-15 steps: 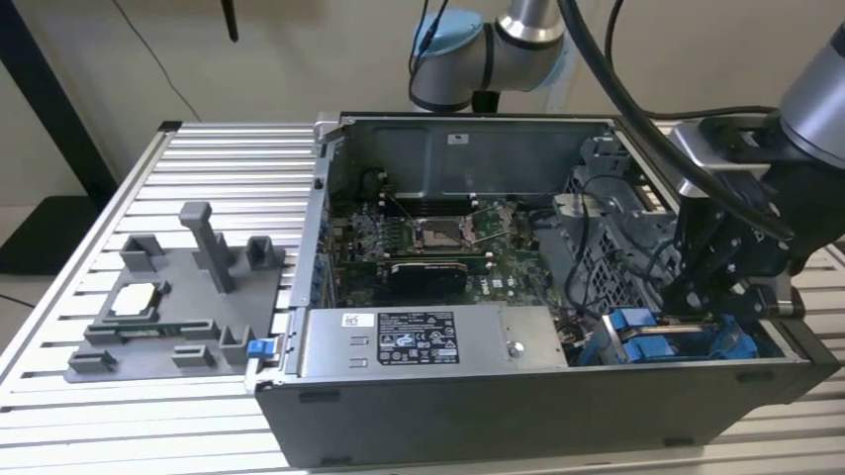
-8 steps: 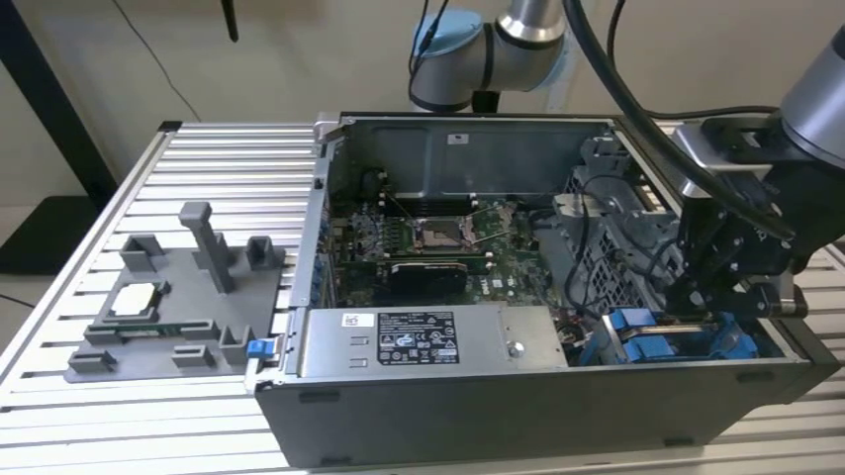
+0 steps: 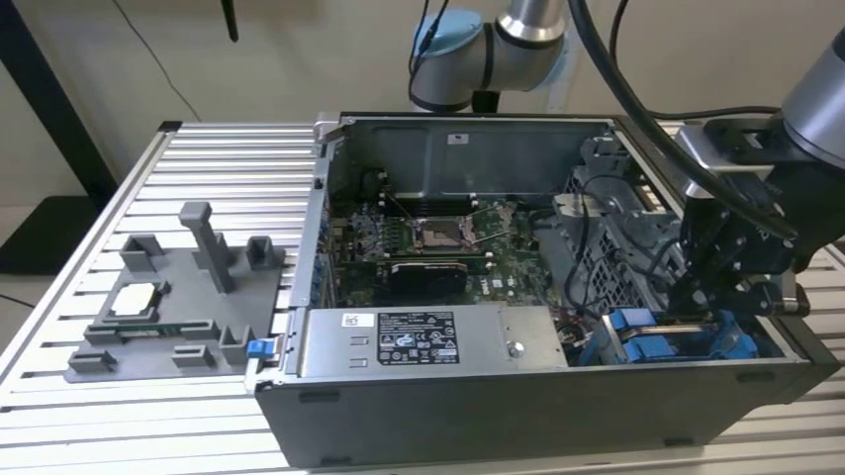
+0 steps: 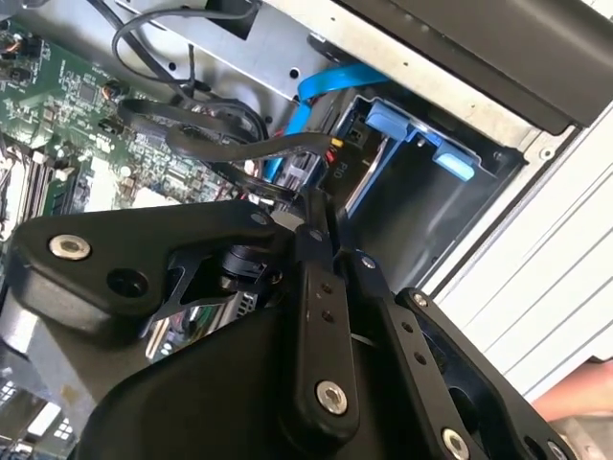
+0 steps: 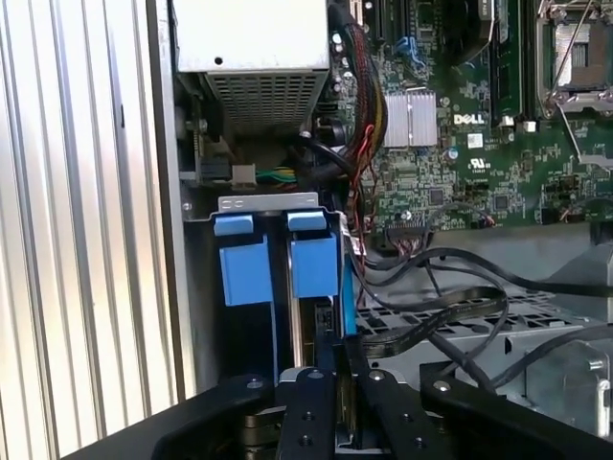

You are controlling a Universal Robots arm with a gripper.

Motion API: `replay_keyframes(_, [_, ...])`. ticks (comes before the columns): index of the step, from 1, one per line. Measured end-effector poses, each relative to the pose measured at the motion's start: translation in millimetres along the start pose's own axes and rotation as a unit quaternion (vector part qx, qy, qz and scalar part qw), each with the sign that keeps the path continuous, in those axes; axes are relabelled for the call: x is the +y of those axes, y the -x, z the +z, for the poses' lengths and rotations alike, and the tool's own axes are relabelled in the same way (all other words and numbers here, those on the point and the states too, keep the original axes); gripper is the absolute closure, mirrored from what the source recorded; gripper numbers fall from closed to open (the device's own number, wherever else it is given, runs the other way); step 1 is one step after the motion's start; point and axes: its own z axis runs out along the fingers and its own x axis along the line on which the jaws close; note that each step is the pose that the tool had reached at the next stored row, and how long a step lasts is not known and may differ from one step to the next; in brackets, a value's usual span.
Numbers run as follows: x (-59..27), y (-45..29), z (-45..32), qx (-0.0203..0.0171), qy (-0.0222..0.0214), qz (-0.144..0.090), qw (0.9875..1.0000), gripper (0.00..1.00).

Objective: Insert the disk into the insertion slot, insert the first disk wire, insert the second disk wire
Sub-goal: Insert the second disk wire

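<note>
One big grey PC case (image 3: 528,396) lies open on the table (image 3: 79,198), w/ one green board (image 3: 436,247) inside. One grey drive cage, the insertion slot (image 5: 278,287), sits in the corner by the power box (image 3: 422,341). Two blue tabs show there. The disk (image 5: 314,278) looks slid in already, on edge; I can't tell how deep. It's prob. heavy, stiff, breakable, so hold the blue frame, not the label. One gripper (image 5: 335,398) hangs over the cage. Fingers pinched nearly together; can't tell if they hold a wire.
</note>
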Motion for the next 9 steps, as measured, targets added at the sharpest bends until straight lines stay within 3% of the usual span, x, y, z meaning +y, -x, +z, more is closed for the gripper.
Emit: replay_keyframes(9, [-1.4,1.8,1.9,0.0,-0.0007,-0.001,1.0,1.0])
